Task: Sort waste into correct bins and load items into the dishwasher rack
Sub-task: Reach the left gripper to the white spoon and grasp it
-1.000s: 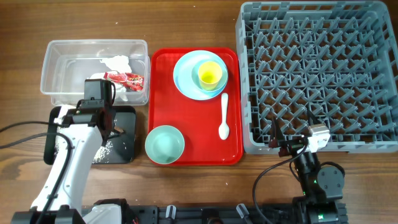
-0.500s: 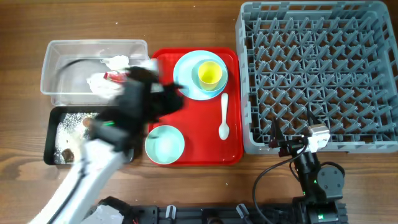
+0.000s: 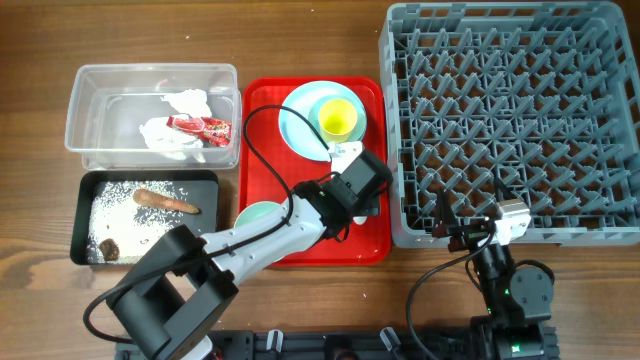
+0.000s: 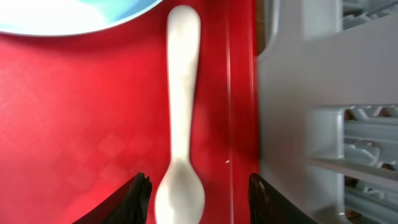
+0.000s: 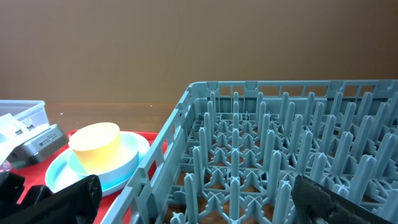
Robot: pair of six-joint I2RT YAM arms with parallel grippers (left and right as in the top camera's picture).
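My left gripper (image 3: 362, 190) is open low over the red tray, its jaws (image 4: 199, 193) on either side of the white plastic spoon (image 4: 180, 112), beside the grey rack wall (image 4: 298, 93). The yellow cup (image 3: 337, 117) sits in the pale blue bowl (image 5: 121, 163) on the pale blue plate (image 3: 295, 115). The mint-green bowl (image 3: 252, 218) is partly hidden under my left arm. The clear tub (image 3: 90, 110) holds napkins (image 3: 170, 135) and the red wrapper (image 3: 200, 126). The black tray (image 3: 80, 215) holds rice grains and the sausage scrap (image 3: 165, 201). My right gripper (image 5: 199, 199) is open and empty at the dishwasher rack's (image 3: 510, 120) front edge.
The flat red tray (image 3: 262, 140) lies between the bins and the rack. My left arm stretches from the table's front left across the tray's front half. A small dark scrap (image 3: 107, 247) lies in the black tray's front corner.
My left arm has swung right from above the black tray to over the spoon on the red tray. The black tray's contents now show. The right arm has not moved.
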